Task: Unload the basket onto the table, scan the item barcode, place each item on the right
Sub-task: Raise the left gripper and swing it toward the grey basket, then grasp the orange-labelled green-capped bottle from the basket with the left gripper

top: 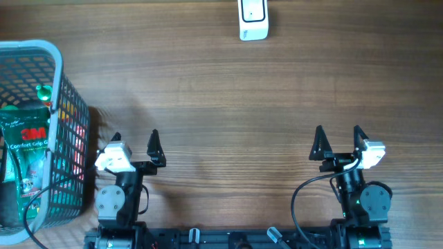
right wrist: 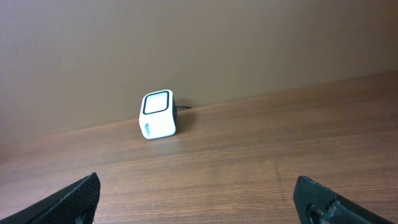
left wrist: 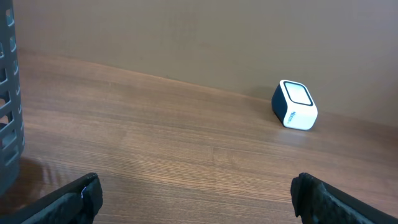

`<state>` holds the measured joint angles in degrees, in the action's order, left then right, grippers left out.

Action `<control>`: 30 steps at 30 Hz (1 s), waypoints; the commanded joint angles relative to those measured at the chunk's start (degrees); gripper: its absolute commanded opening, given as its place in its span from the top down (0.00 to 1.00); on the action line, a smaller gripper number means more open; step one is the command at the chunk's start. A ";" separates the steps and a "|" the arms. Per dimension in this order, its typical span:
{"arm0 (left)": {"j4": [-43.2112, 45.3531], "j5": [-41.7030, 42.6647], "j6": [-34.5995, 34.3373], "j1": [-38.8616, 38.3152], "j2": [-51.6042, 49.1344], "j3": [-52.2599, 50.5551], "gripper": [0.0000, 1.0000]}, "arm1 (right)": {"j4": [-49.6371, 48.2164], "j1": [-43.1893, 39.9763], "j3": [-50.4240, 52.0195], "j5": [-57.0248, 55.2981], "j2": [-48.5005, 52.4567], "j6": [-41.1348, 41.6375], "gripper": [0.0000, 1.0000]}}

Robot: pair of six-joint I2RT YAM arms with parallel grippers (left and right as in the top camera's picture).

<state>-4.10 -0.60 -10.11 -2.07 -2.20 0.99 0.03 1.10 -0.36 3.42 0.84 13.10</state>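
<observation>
**Desk:** How do your grippers stand?

**Operator:** I see the left gripper spread wide, its black fingers far apart above bare wood. It holds nothing and touches nothing. The right gripper is the same, with its jaws fully apart and empty. Both sit at the near edge of the brown wooden table, well apart from each other.

**Desk:** And the item?

**Operator:** I make out a green printed packet with a red 3M logo. It lies inside the grey plastic mesh basket at the table's left edge, just beside my left arm. Something red shows through the mesh next to it, but I cannot tell what it is.

**Desk:** The scanner?

**Operator:** The small white box-shaped scanner stands at the far edge, near the middle, well apart from both grippers and from the basket. On my wrist views, its dark-framed window tilts upward, towards the arms.
</observation>
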 commanded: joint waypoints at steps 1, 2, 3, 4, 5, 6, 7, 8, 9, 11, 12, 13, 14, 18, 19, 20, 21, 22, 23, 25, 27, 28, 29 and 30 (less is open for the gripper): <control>0.07 -0.17 0.68 0.59 -0.24 -0.66 0.00 | -0.15 0.42 0.07 0.83 -0.57 -1.07 0.00; 0.04 2.29 0.68 0.59 -0.24 -0.66 0.00 | -0.15 0.42 0.07 0.83 -0.57 -1.05 0.00; 0.42 5.46 0.70 0.59 -0.22 -0.66 0.00 | -0.15 0.42 0.07 0.83 -0.57 -1.05 0.00; 1.44 7.91 0.72 0.59 -0.22 -0.66 0.00 | -0.15 0.42 0.07 0.83 -0.57 -1.05 0.00; 2.16 9.18 0.72 0.59 -0.24 -0.59 0.00 | -0.15 0.42 0.07 0.83 -0.57 -1.05 0.00; 2.97 10.71 0.74 0.59 -0.24 0.00 0.00 | -0.15 0.42 0.07 0.83 -0.57 -1.05 0.00; 2.78 10.88 0.79 0.59 -0.24 0.96 0.00 | -0.15 0.42 0.07 0.83 -0.57 -1.05 0.00; 2.58 10.86 0.94 0.59 -0.50 2.56 0.00 | -0.15 0.42 0.07 0.83 -0.57 -1.05 0.00; 2.21 10.84 0.96 0.59 -1.16 4.55 0.00 | -0.15 0.42 0.07 0.83 -0.57 -1.05 0.00; 1.42 9.86 0.98 0.59 -4.33 9.92 0.00 | -0.15 0.42 0.07 0.85 -0.57 -1.05 0.00; 0.20 9.46 2.01 0.59 -8.11 14.21 0.00 | -0.15 0.42 0.07 0.83 -0.57 -1.07 0.00; -0.70 9.11 4.13 0.59 -11.15 17.31 0.00 | -0.15 0.42 0.07 0.83 -0.57 -1.05 0.00; -1.53 7.50 5.46 0.59 -15.17 21.40 0.00 | -0.15 0.42 0.07 0.83 -0.57 -1.05 0.00; -8.33 0.28 5.44 0.59 -32.70 42.32 0.00 | -0.15 0.42 0.07 0.83 -0.57 -1.07 0.00; -12.55 -3.26 5.44 0.59 -38.23 50.62 0.00 | -0.15 0.42 0.07 0.83 -0.57 -1.05 0.00; -16.13 -6.19 5.40 0.59 -42.32 56.92 0.00 | -0.15 0.42 0.07 0.83 -0.57 -1.05 0.00; -20.26 -9.07 5.40 0.59 -46.03 63.10 0.00 | -0.15 0.42 0.07 0.83 -0.57 -1.05 0.00; -25.22 -11.54 5.42 0.59 -49.68 69.57 0.00 | -0.15 0.42 0.07 0.83 -0.57 -1.05 0.00; -30.23 -11.67 5.40 0.59 -53.13 75.28 0.00 | -0.15 0.42 0.07 0.83 -0.57 -1.07 0.00; -37.86 -10.99 5.40 0.59 -56.70 79.43 0.00 | -0.15 0.42 0.07 0.83 -0.57 -1.07 0.00; -40.19 -11.72 5.40 0.59 -59.95 79.28 0.00 | -0.15 0.42 0.07 0.83 -0.57 -1.05 0.00; -39.63 -14.40 5.14 0.74 -60.98 79.30 0.00 | -0.15 0.42 0.07 0.83 -0.57 -1.07 0.00; -38.80 -20.46 1.22 2.05 -61.72 79.73 0.00 | -0.15 0.42 0.07 0.85 -0.57 -1.05 0.00; -39.12 -25.09 -4.31 4.94 -62.36 81.24 0.00 | -0.15 0.42 0.07 0.83 -0.57 -1.05 0.00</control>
<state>-43.48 -14.15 -6.46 -1.34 -63.29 79.68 0.03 1.10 -0.36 3.44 0.62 13.10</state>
